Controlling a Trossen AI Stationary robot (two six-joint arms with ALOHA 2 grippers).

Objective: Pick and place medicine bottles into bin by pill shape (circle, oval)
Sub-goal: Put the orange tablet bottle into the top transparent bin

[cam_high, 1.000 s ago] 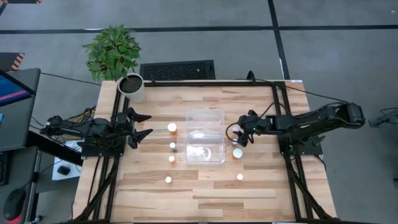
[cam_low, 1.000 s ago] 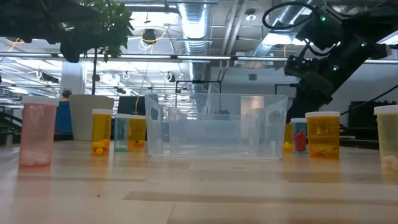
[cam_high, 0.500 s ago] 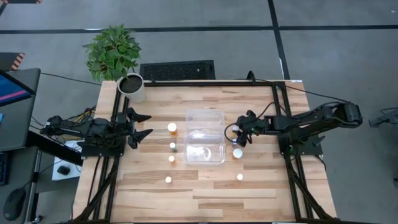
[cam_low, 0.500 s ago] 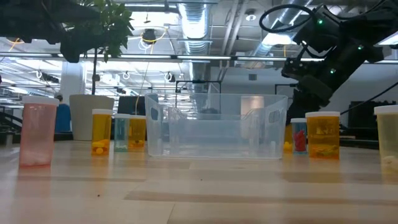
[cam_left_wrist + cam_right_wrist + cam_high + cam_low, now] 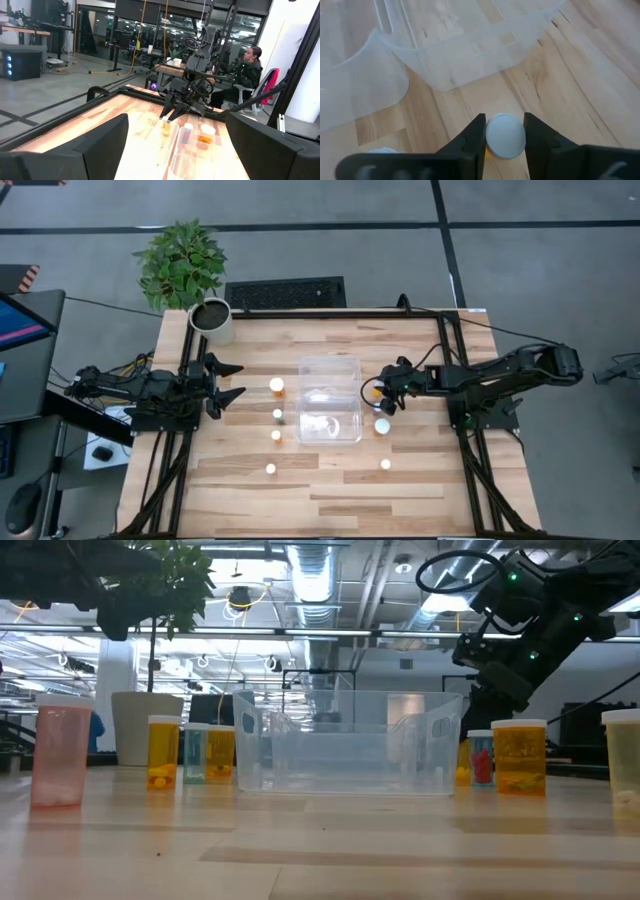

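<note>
1. At table centre: clear bin, two compartments, apparently holding no bottles, though the clear walls make that hard to judge.
2. At 3 o'clock of the bin, just beside its wall: right gripper, fingers closed on a white-capped bottle standing on the wood.
3. At 4 o'clock of the bin, near that gripper: second bottle, upright.
4. At 5 o'clock, further off: bottle, alone.
5. At 9 o'clock of the bin: orange bottle; below it, two smaller ones and in a line; at 7 o'clock, another.
6. At the table's 9 o'clock edge: left gripper, fingers spread wide, holding nothing, well apart from every bottle.
7. At the table's 11 o'clock corner: white pot with a green plant.
</note>
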